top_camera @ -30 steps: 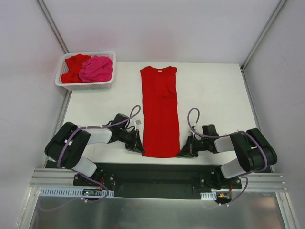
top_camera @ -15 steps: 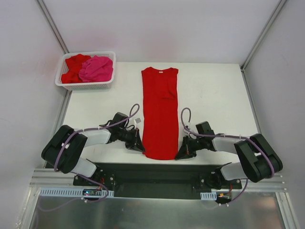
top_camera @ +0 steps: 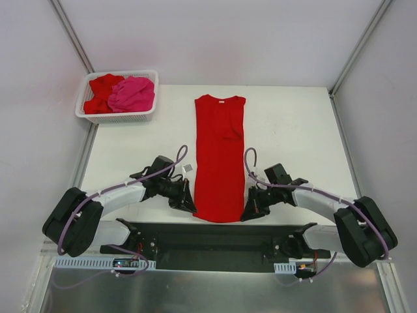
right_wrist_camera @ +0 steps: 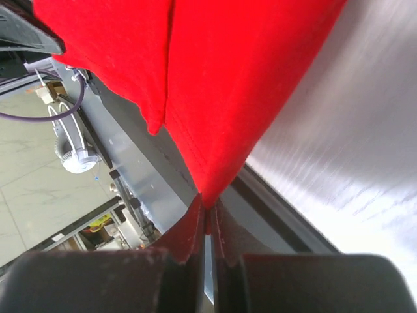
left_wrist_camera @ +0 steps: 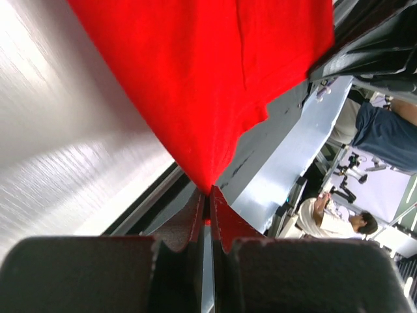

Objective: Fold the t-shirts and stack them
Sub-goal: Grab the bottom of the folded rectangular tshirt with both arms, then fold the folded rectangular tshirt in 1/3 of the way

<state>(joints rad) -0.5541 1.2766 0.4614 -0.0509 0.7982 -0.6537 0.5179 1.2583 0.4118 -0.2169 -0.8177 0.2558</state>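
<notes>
A bright red t-shirt [top_camera: 219,160] lies as a long narrow strip down the middle of the white table [top_camera: 293,130], neck at the far end. My left gripper [top_camera: 193,207] is shut on its near left hem corner, the cloth [left_wrist_camera: 202,85] pinched between the tips [left_wrist_camera: 209,193]. My right gripper [top_camera: 245,214] is shut on the near right hem corner, with red cloth [right_wrist_camera: 221,78] rising from the jaws [right_wrist_camera: 208,201]. Both corners are lifted slightly at the table's near edge. More t-shirts, a red one [top_camera: 101,91] and a hot pink one [top_camera: 132,93], sit crumpled in the basket.
A white lattice basket [top_camera: 117,116] stands at the far left corner of the table. A black rail [top_camera: 208,238] with the arm bases runs along the near edge. Grey walls close in left, right and behind.
Both arms have lifted slightly and the held shirt has shifted slightly toward me. Both grips stay the same.
</notes>
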